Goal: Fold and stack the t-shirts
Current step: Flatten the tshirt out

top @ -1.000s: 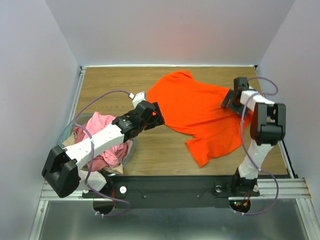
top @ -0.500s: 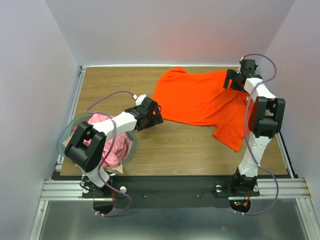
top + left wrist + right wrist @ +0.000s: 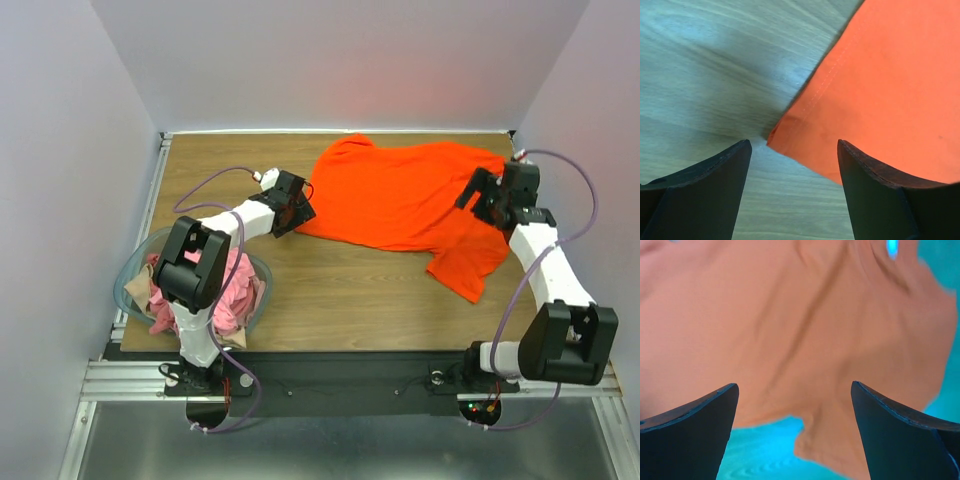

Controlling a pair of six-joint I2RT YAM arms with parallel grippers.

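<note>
At the near left of the wooden bench (image 3: 330, 300), a clear bluish plastic basket (image 3: 128, 268) holds crumpled pink t-shirts (image 3: 238, 292) and a pale beige t-shirt (image 3: 137, 290). Farther back, a bright orange-red cotton t-shirt (image 3: 400, 200) lies spread toward the far right. The left jaws stand open with its left hem corner between them. The right jaws gape open over its right side.

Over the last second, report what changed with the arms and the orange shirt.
The right gripper dragged the orange shirt toward the far right corner, spreading it out, then pulled back; it now hangs open above it. The left gripper shifted toward the far left and is open over the shirt's corner. The basket with pink shirts stayed put.
</note>
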